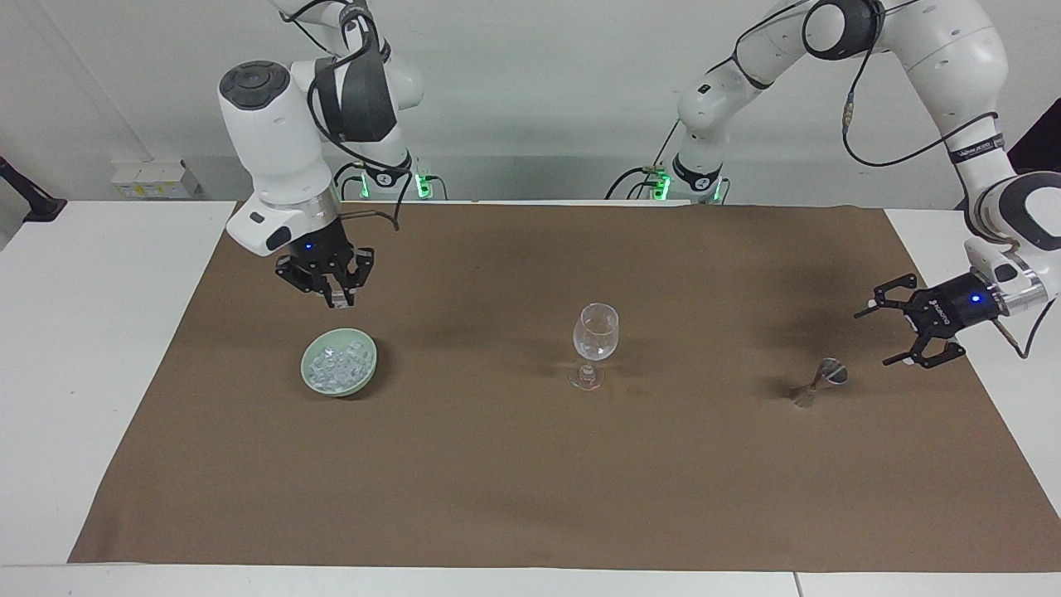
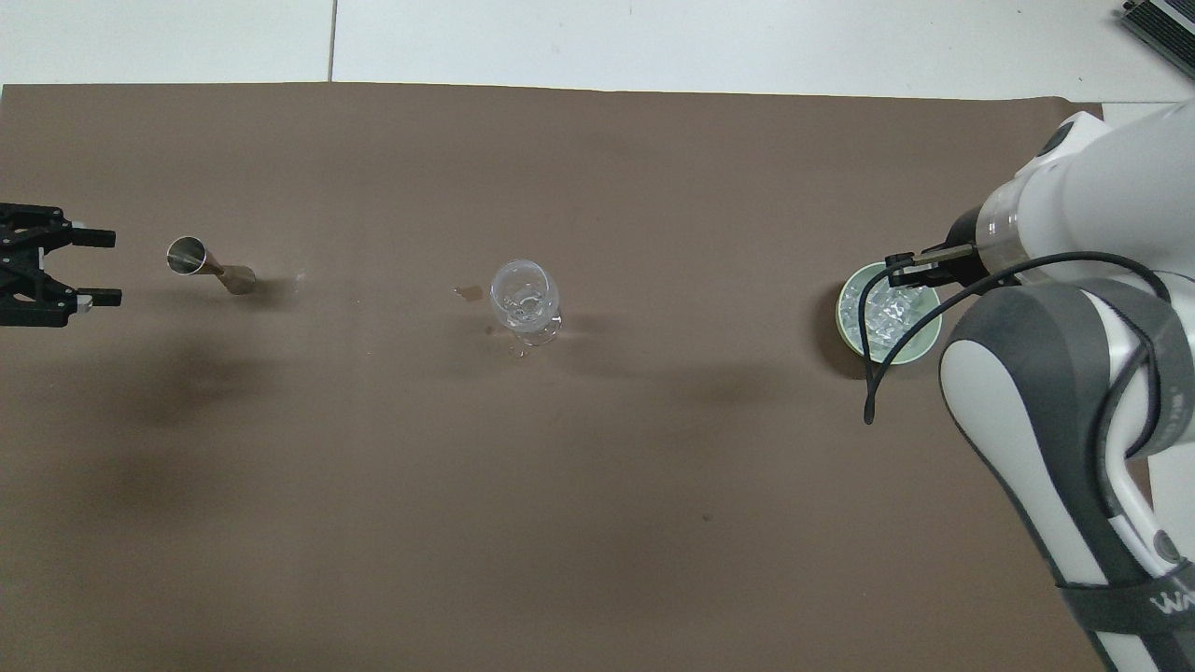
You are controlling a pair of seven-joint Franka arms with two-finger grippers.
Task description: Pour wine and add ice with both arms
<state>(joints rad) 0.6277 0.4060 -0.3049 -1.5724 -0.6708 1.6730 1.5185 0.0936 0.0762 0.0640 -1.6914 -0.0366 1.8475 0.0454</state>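
Note:
A clear wine glass (image 1: 595, 338) stands upright mid-table; it also shows in the overhead view (image 2: 525, 299). Toward the right arm's end, a pale green bowl (image 1: 366, 370) holds several ice cubes (image 1: 336, 365); both show from overhead, the bowl (image 2: 845, 327) and the ice (image 2: 882, 308). My right gripper (image 1: 336, 298) hangs in the air over the bowl's edge, shut on a small whitish ice cube; from overhead its fingers (image 2: 906, 266) cover the bowl's rim. My left gripper (image 1: 879, 337) is open and empty, raised beside a small metal jigger (image 1: 821, 381).
The jigger (image 2: 201, 261) stands on the brown cloth (image 1: 530, 481) toward the left arm's end, apart from the open left gripper (image 2: 103, 269). A small stain (image 2: 467, 293) marks the cloth beside the glass. White table shows around the cloth.

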